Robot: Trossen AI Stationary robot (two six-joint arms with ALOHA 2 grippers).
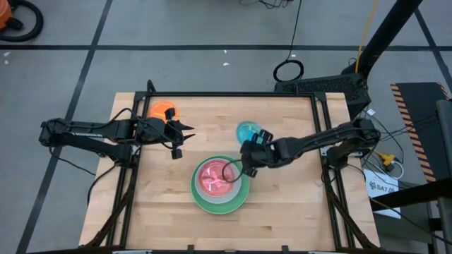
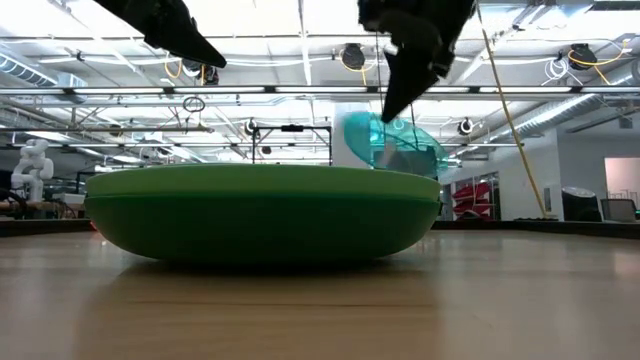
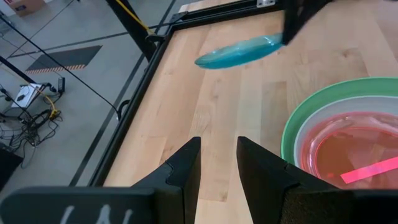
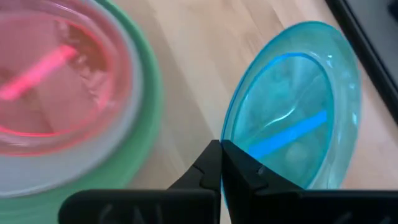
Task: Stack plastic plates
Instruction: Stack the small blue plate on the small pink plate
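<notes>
A stack of plates stands mid-table: a green plate at the bottom, a pale one in it, and a red-pink one on top. A small blue plate is just beyond the stack, tilted, with my right gripper shut on it. It also shows in the low view. A small orange plate lies flat at the far left corner. My left gripper is open and empty above the table, between the orange plate and the stack. My right gripper pinches the blue plate's rim between its two fingers, on the side nearest the stack. The plate is tilted, its held edge raised. Whether its far edge rests on the table I cannot tell.
A black metal frame runs along the table's edges. Bare wood lies to the left of the stack and along the near edge.
</notes>
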